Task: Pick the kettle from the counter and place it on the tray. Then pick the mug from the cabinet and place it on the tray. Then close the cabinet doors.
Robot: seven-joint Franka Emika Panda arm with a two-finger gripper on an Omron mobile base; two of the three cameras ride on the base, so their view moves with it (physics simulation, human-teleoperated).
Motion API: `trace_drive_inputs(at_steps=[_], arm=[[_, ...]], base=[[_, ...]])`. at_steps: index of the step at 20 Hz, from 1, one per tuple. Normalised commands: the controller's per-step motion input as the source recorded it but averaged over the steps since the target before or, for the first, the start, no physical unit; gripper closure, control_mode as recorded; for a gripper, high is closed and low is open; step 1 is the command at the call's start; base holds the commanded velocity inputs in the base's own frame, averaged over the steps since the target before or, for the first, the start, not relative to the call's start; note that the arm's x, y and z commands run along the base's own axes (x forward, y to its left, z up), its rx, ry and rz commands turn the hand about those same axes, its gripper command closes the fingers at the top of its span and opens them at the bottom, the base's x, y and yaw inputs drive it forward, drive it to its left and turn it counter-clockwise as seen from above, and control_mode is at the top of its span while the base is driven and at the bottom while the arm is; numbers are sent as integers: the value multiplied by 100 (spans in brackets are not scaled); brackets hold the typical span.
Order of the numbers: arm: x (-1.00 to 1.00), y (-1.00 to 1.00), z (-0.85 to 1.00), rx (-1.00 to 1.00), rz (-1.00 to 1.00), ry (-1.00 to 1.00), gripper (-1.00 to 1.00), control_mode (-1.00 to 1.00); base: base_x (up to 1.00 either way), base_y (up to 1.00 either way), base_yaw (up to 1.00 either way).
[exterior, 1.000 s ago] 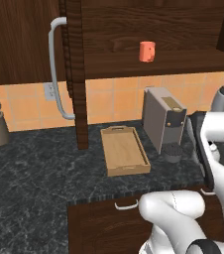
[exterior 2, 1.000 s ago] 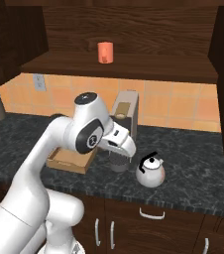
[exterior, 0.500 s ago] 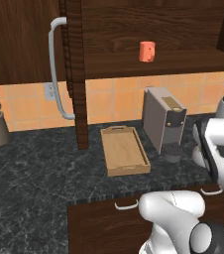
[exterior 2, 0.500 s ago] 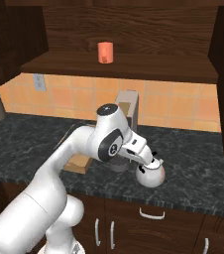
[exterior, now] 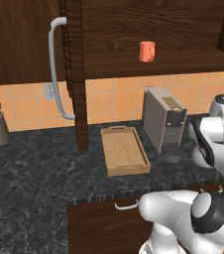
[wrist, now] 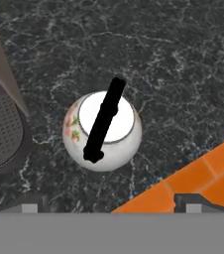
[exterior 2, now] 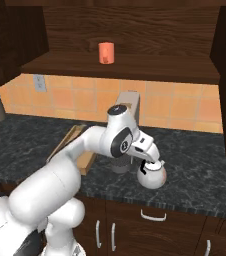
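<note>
— Hand view: where is the kettle [wrist: 102, 130]?
— On the counter [wrist: 183, 69], directly below my gripper [wrist: 112, 202], beside the coffee machine [wrist: 2, 124]. I see the jaws spread wide, grasping nothing.

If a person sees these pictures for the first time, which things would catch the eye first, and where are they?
First, the big white arm bent low over the counter, its open gripper right above the small silver-white kettle with the black handle, which stands beside the grey coffee machine. Next, the orange-red mug, alone on the shelf of the open dark cabinet. The light wooden tray lies on the counter left of the machine, with nothing on it.
</note>
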Motion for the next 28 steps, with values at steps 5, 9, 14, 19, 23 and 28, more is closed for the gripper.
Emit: trace_drive_inputs(at_steps=[5, 9, 14, 19, 23, 28], arm=[[35, -27, -10, 4, 0, 9, -100, -100], [4, -27, -21, 8, 4, 11, -100, -100], [7, -19, -22, 10, 6, 10, -100, -100], [17, -4, -15, 11, 9, 1, -100, -100], [16, 0, -14, 3, 6, 0, -100, -100], [11, 0, -17, 0, 4, 0, -100, -100]], base=[[0, 0, 0], [0, 0, 0], [0, 0, 0], [0, 0, 0], [0, 0, 0], [0, 0, 0]])
